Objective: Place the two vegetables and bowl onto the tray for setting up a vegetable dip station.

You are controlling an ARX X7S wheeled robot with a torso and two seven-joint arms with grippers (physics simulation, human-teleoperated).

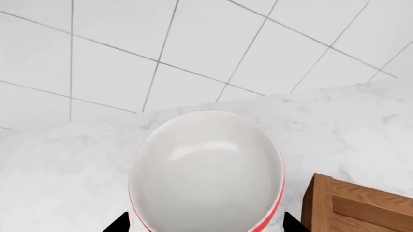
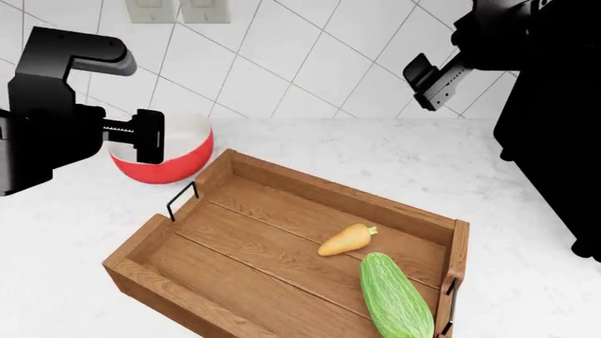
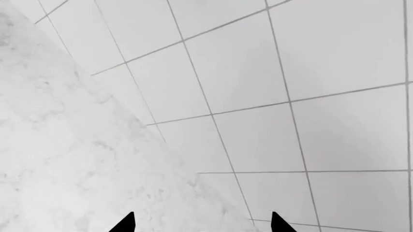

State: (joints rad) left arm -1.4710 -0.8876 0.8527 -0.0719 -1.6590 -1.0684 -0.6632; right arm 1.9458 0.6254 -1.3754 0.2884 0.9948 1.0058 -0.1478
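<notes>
White marble tabletop point(image 1: 348, 125) against a white tiled wall point(image 1: 193, 43) in the left wrist view, and the bowl point(image 1: 206, 169) sits right between the left claw point(image 1: 206, 227) tips, spread around it, tray point(image 1: 361, 208) corner just beside. Head view: carrot point(image 2: 345, 239) and cucumber point(image 2: 395, 296) lie in the tray, well away from both claws. Right wrist view: right claw point(image 3: 201, 224) spread, holding nothing, over tabletop and wall.

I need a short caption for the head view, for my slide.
Carrot and cucumber in tray; left gripper at bowl.
</notes>
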